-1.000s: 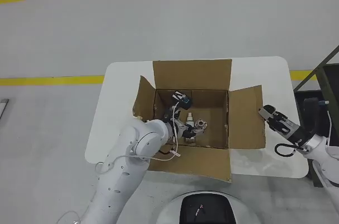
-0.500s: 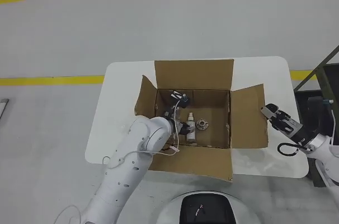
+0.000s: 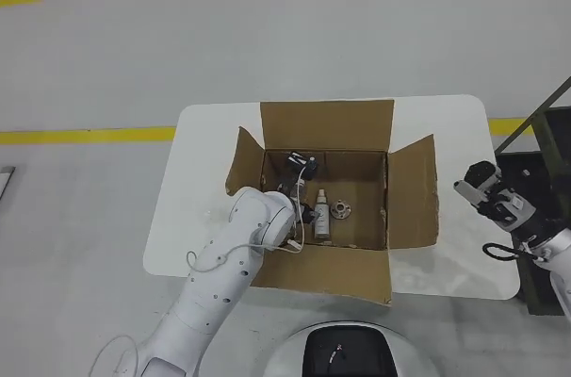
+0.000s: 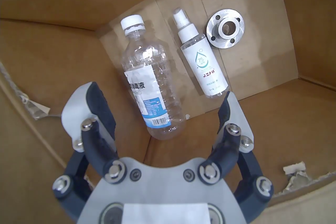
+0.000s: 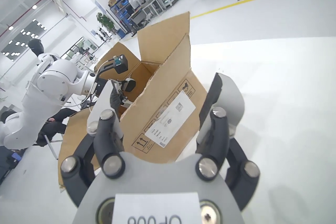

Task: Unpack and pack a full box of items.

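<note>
An open cardboard box (image 3: 361, 124) stands on the white table (image 3: 201, 188). On its floor lie a clear water bottle (image 4: 149, 78), a white spray bottle (image 4: 199, 51) (image 3: 320, 209) and a metal flange (image 4: 225, 28) (image 3: 340, 206), side by side. My left gripper (image 4: 162, 97) hangs open inside the box by its left wall, above the base of the water bottle, holding nothing. My right gripper (image 5: 165, 88) (image 3: 476, 179) is open and empty above the table, just outside the box's right flap (image 3: 413, 193).
The box's four flaps stand out around the opening; the right one (image 5: 162, 104) tilts up between my right gripper and the inside. Bare table (image 3: 455, 273) lies to the right of the box and along its left side. A dark frame (image 3: 559, 104) stands off the table's right edge.
My left gripper has drawn back from over the spray bottle and flange toward the box's left wall. My right gripper has moved away from the right flap, which now stands steeper.
</note>
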You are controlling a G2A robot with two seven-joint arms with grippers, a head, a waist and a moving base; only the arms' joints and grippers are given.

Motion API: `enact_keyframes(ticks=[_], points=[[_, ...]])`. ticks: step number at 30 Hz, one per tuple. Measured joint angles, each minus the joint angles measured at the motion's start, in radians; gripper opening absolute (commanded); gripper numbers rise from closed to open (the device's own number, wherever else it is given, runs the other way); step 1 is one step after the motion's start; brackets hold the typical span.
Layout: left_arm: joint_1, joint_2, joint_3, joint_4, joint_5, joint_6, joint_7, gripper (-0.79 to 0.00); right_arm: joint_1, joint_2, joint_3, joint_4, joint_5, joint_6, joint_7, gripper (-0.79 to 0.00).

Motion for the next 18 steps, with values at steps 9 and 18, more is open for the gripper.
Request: enact_keyframes(ticks=[9, 18], points=[[0.007, 0.000, -0.003, 0.002, -0.001, 0.003, 0.012, 0.000, -0.109, -0.011, 0.066, -0.064, -0.171, -0.036, -0.202, -0.686], [-0.032, -0.023, 0.037, 0.082, 0.032, 0.042, -0.030, 0.000, -0.135, -0.018, 0.053, -0.064, -0.211, -0.036, -0.245, -0.705]])
